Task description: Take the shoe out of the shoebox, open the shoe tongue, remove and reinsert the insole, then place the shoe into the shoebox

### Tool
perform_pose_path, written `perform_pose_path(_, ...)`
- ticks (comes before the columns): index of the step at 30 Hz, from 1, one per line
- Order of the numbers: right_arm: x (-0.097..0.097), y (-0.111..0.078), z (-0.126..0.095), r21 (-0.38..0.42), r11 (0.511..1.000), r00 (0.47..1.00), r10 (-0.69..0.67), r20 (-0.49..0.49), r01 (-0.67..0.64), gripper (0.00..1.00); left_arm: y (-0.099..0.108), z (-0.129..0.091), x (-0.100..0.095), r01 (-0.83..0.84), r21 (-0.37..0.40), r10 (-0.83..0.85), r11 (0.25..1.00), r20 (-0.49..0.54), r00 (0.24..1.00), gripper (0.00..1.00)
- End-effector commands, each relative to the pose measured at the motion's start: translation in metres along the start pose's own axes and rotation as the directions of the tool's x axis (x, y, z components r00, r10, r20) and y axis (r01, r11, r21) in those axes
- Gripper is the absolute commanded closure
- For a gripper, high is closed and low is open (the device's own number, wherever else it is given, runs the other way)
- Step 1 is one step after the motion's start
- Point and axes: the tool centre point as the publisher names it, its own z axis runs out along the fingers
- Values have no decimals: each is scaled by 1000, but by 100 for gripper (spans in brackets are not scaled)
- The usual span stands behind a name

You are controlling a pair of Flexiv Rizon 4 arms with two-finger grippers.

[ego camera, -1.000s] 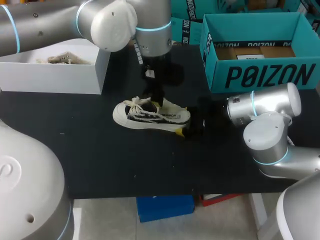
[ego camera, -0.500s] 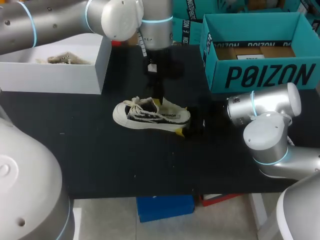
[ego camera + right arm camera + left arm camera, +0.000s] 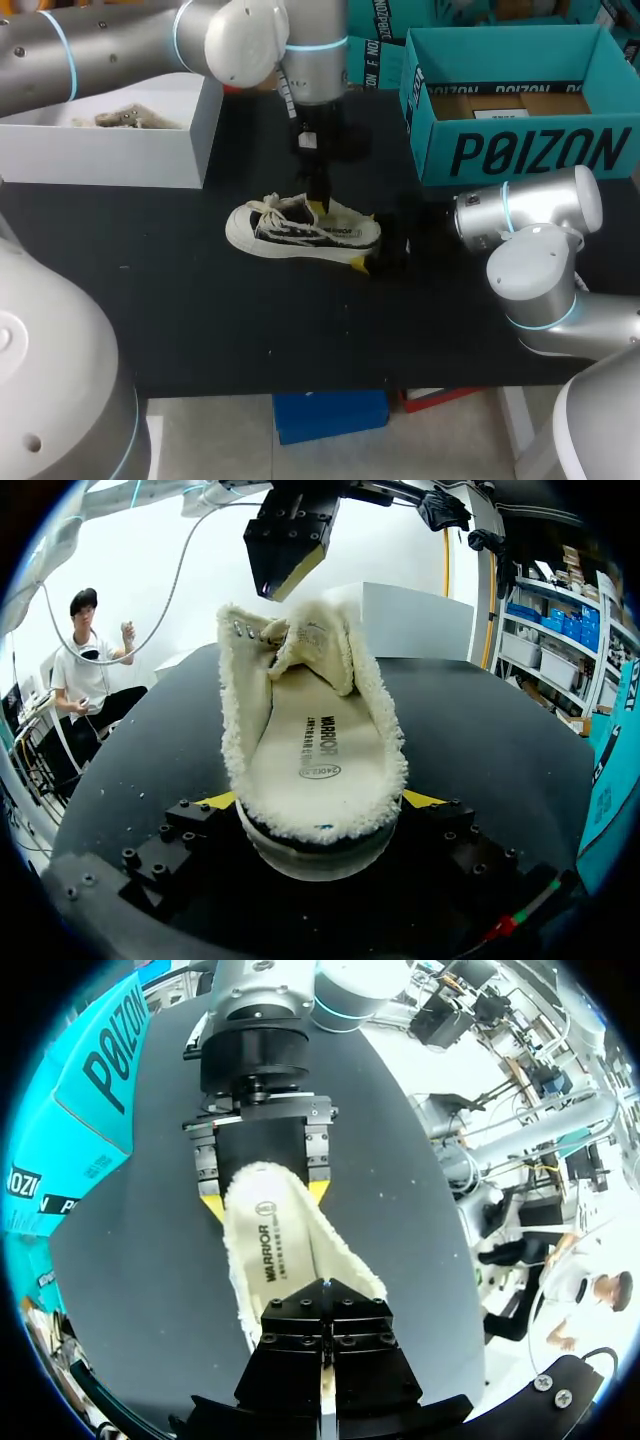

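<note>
A cream low-top shoe (image 3: 290, 232) with a fleecy lining stands upright on the black table (image 3: 200, 320), toe to the left. My right gripper (image 3: 378, 242) is shut on its heel, one yellow tip on each side (image 3: 320, 800). The insole (image 3: 315, 745) lies in the shoe and the tongue (image 3: 315, 645) is folded up toward the laces. My left gripper (image 3: 318, 203) hangs shut just over the tongue (image 3: 285, 575); whether it touches it I cannot tell. Looking down from the left wrist, I see its black fingers (image 3: 325, 1335) over the shoe (image 3: 275, 1260) and the right gripper (image 3: 265, 1198) at the heel.
An open teal shoebox (image 3: 510, 150) stands at the back right with cardboard inside. A second teal box (image 3: 375, 55) sits behind it. An open white box (image 3: 110, 150) stands at the back left. Bare table lies in front of the shoe.
The left arm's wrist has shifted a little to the right and farther back, while its fingertips stay over the shoe's opening. The shoe and the right arm have not moved.
</note>
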Motion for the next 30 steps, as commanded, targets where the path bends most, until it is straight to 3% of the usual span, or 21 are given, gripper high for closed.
perform_pose_path(1, 0, -3, 6, 4, 1000, 1000, 2, 1, -2, 100, 1, 1, 1, -1, 1, 1, 1000, 5, 1000, 100)
perform_pose_path(17, 0, -3, 6, 4, 1000, 1000, 2, 1, -2, 100, -2, 30, -5, 21, -17, -21, 1000, -1, 1000, 100)
perform_pose_path(30, 0, -3, 6, 4, 1000, 1000, 2, 1, -2, 100, 11, 59, -8, 54, -36, -55, 998, -14, 998, 100)
